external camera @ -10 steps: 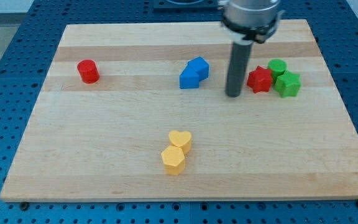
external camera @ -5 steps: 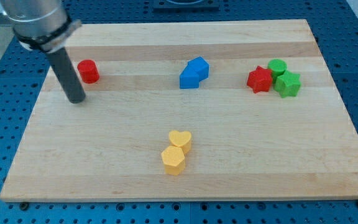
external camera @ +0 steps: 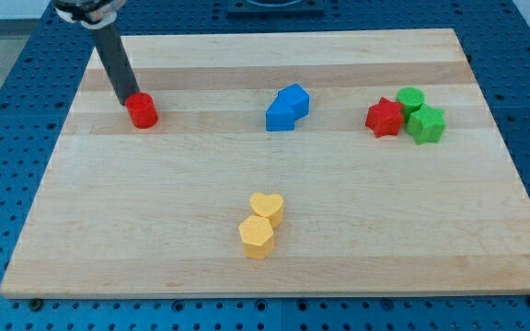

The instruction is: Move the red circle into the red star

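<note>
nearest the view's bottom, we see 2 yellow blocks touching on the wooden board [external camera: 155, 248]: a yellow hexagon [external camera: 257, 237] and, just above it and a little to the view's right, a yellow heart [external camera: 267, 206].

further up, in the middle band of the board, 2 blue blocks [external camera: 287, 108] sit pressed together, their shapes hard to tell apart. to the view's right lies a cluster of 3: the red star [external camera: 385, 118], a green star [external camera: 426, 124] touching its right side, and a green round block [external camera: 410, 98] just above, between them.

well apart from all of these, toward the view's left, sits the red circle [external camera: 142, 110]. it is far from the red star, with the blue blocks between them along the same band.

our rod [external camera: 113, 60] leans down from the view's top left corner. our tip [external camera: 124, 99] rests at the upper left edge of the red circle, touching it or very nearly so. we carry no claw, so there is nothing to spread or pinch, only the bare rod end.

around the board, the blue perforated table [external camera: 7, 74] shows on every side.
</note>
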